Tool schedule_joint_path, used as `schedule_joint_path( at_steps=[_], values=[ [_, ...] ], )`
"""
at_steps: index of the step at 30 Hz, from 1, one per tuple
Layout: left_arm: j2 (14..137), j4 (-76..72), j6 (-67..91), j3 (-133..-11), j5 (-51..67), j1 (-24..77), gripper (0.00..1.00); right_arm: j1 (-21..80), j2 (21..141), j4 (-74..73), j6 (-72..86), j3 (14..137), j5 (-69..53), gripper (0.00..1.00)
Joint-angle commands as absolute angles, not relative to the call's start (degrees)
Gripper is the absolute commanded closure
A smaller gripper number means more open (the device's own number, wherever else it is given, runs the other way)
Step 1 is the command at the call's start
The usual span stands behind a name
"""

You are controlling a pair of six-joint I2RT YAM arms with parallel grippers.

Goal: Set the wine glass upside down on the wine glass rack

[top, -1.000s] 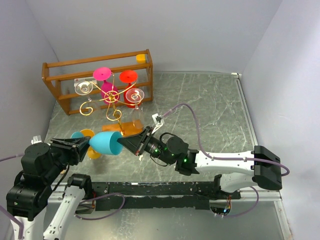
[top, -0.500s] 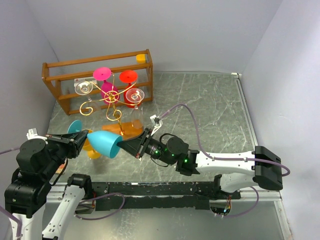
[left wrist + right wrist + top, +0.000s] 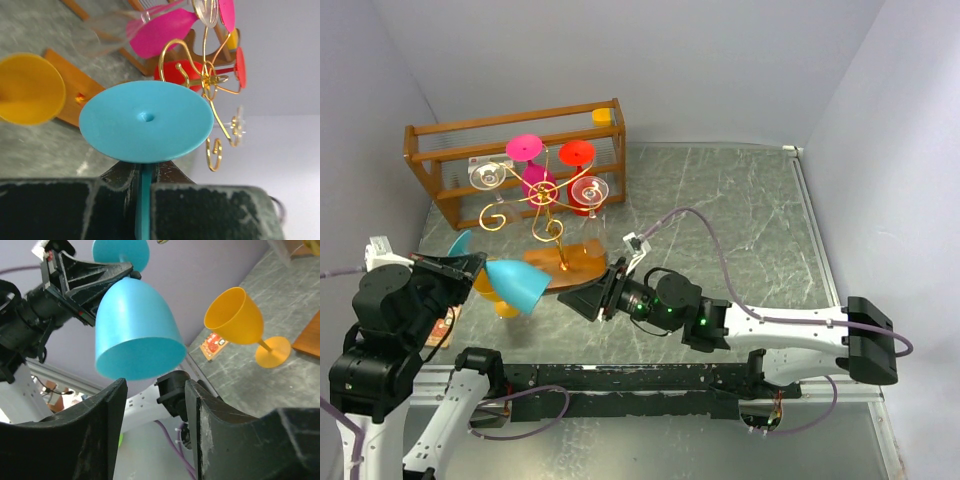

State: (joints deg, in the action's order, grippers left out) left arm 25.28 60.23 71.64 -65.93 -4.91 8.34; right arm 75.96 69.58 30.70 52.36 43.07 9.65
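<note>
Seen from the left wrist, the round foot of the blue wine glass (image 3: 150, 122) hides its bowl; below the foot, the stem disappears inside the left end effector (image 3: 144, 176).

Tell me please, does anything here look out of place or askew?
Nothing is spilled or broken. The blue wine glass is off the table, held sideways by its stem in the left claw. A small printed card lies on the table near the orange glass and seems stray.

Your white-shelled, black-jointed left arm (image 3: 385, 322) and right arm (image 3: 790, 335), looping purple cables (image 3: 705, 232), green lights (image 3: 700, 321), black left claw (image 3: 472, 267), right claw (image 3: 574, 301).
</note>
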Motion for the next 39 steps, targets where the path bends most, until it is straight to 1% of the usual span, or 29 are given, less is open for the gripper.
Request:
schedule_joint_path(
  at_steps=[1,3,5,7,10,13,17,19,22,25,28,30,34,39],
  values=[
    [27.72,58.11,51.82,-69.53,-9.27,7.82,0.93,76.01,65.26,20.21,46.43,44.08,10.96,0.47],
    [26.49,57.39,45.94,-69.27,-9.95,7.82,0.93,76.02,64.43,15.81,44.02,44.64,10.28,0.45],
    [23.94,54.79,39.91,-67.99,-8.22,7.82,0.93,76.03,64.26,11.00,41.67,46.13,9.50,0.44],
    [21.23,50.84,32.44,-67.15,-3.72,7.82,0.93,75.94,64.23,7.57,39.65,48.26,6.84,0.43],
    [20.37,49.58,24.95,-67.56,1.59,7.82,0.93,76.00,64.72,3.98,37.70,52.06,1.90,0.42],
    [21.02,49.20,17.66,-68.65,6.61,7.82,0.93,75.96,65.02,2.21,36.82,55.71,0.71,0.41],
    [20.78,45.42,9.36,-67.82,19.28,7.82,0.93,75.89,64.34,3.46,38.07,57.86,0.63,0.41],
    [20.22,42.64,6.81,-66.68,25.96,7.86,0.93,75.94,64.19,4.68,40.29,59.13,1.02,0.40],
    [19.25,38.92,5.24,-64.79,30.87,7.91,0.93,75.81,64.58,4.02,45.95,60.85,4.09,0.40],
    [19.56,37.09,3.46,-63.44,32.76,7.90,0.93,75.50,65.12,3.35,55.40,61.97,8.06,0.40],
    [20.12,38.66,0.70,-62.93,32.34,8.80,0.93,74.66,65.94,8.47,63.04,60.78,5.70,0.40],
    [19.77,38.76,0.28,-62.34,32.05,9.13,0.93,74.14,66.77,9.37,67.24,61.08,5.20,0.40],
    [19.58,38.15,0.06,-60.59,34.36,9.14,0.93,72.68,67.86,11.91,73.06,61.53,4.15,0.40],
    [19.51,37.68,0.08,-59.33,36.07,9.12,0.93,72.51,70.37,13.66,76.92,63.69,2.85,0.45]
  ],
)
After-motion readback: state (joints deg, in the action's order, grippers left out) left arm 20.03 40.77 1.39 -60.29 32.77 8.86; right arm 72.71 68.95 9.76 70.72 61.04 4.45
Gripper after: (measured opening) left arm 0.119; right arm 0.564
